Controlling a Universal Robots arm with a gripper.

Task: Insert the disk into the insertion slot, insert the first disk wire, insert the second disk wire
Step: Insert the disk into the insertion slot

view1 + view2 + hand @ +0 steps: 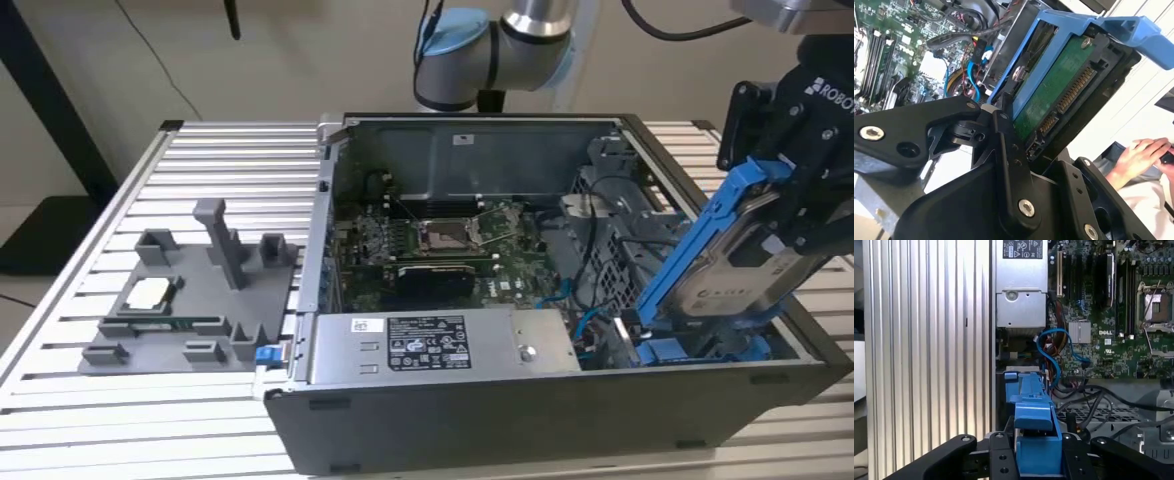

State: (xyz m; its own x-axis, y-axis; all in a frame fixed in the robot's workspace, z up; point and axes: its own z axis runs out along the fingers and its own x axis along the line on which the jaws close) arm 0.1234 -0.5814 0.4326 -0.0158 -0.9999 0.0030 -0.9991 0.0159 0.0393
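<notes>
On the bench [200,170] stands the open computer case [534,420], its dark front wall nearest in the exterior view. Just behind that wall lies the silver power-supply box [441,345]. Beside the case, on the exterior view's left, sits a grey fixture tray [187,300] with upright posts.

The insertion slot [721,348] is in the case's near corner on the exterior view's right, next to the power-supply box. The disk [727,270] stands tilted over that corner. Its lower end is down inside the case at the slot and its upper end rises above the case's rim. I cannot tell whether the lower end is seated.

The claw [790,215] is closed on the disk's upper part, its black fingers [999,455] pressed against both sides of the blue carrier. In the first wrist view the disk [1031,410] shows edge-on between them. In the second wrist view the green circuit face of the disk [1059,85] is turned to the camera.

Deeper in the case a blue cable [1054,347] loops loosely near the slot, with the motherboard [441,240] on the case floor beyond it. Behind the case's far wall rises the arm [494,45]. Outside the case, a person's hand [1139,155] shows in the second wrist view.
</notes>
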